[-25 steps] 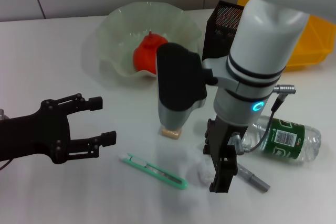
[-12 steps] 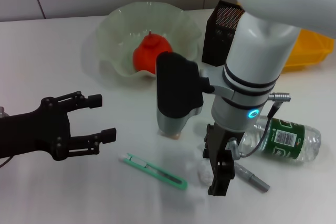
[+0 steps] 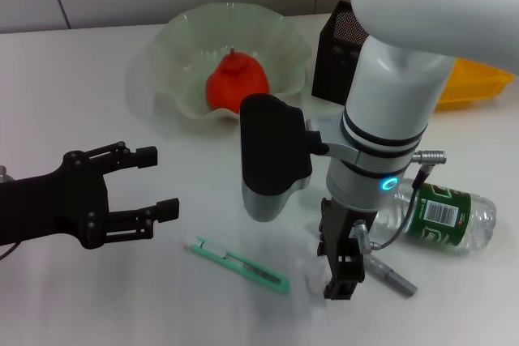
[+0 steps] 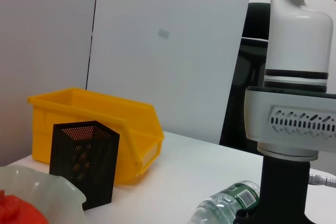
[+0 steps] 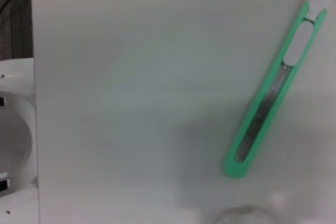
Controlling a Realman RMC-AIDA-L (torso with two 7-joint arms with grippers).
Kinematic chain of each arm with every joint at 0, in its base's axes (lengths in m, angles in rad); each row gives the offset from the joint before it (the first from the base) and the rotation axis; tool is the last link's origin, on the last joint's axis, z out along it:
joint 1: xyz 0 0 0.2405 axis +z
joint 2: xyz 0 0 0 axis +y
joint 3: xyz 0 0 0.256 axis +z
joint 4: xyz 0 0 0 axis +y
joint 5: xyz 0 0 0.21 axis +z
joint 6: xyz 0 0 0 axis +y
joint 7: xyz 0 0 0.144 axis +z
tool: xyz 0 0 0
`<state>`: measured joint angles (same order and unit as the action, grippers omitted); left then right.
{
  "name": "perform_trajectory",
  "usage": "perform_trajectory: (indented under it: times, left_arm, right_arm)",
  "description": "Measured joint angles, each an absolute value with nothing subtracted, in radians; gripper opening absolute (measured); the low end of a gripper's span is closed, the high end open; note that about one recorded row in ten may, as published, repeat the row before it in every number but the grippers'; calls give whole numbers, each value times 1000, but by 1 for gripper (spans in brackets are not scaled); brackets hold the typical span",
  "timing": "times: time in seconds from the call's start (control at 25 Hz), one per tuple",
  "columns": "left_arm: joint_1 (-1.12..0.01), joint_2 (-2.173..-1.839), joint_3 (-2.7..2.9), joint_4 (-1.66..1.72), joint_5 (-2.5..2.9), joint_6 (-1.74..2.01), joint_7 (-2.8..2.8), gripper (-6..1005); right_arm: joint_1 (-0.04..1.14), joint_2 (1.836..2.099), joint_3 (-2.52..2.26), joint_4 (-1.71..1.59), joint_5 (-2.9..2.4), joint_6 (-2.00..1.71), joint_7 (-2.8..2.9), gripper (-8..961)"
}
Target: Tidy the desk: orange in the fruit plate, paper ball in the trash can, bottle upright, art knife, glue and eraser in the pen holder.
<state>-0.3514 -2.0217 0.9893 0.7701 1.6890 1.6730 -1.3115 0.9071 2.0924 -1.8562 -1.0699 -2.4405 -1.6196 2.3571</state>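
Note:
The orange (image 3: 235, 83) lies in the pale green fruit plate (image 3: 174, 46) at the back. The black mesh pen holder (image 3: 340, 50) stands to the plate's right. The clear bottle (image 3: 442, 216) with a green label lies on its side at the right. The green art knife (image 3: 239, 265) lies at the front centre and also shows in the right wrist view (image 5: 273, 93). The grey glue stick (image 3: 391, 275) lies beside my right gripper (image 3: 340, 269), which is low over the table where the paper ball lay. The paper ball and eraser are hidden. My left gripper (image 3: 162, 184) is open and empty at the left.
A yellow bin (image 3: 478, 79) stands at the back right, behind the pen holder. In the left wrist view the pen holder (image 4: 84, 163), the bin (image 4: 105, 124) and the lying bottle (image 4: 226, 208) show, with my right arm in front.
My right arm has moved down over the paper ball. Its wrist housing now hides the eraser. The left arm has not moved.

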Motion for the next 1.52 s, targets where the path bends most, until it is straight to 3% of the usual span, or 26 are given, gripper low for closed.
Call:
perform_trajectory:
  times: [0.56, 1.08, 1.36, 1.52]
  left_arm:
    - [-346, -2023, 989, 768, 1689, 1674, -1311, 829]
    - [-345, -2022, 988, 767, 1689, 1674, -1301, 827]
    - [-348, -2022, 988, 767, 1689, 1674, -1299, 826]
    - [-355, -2022, 988, 766, 1689, 1669, -1306, 825]
  right_arm:
    - [898, 2090, -1840, -1089, -2440, -1624, 2359, 349]
    - [817, 2074, -1452, -1510, -2744, -1890, 2336, 351]
    - [752, 2064, -1273, -1638, -2905, -1852, 2263, 378]
    - [730, 2046, -1184, -1640, -2916, -1788, 2223, 393]
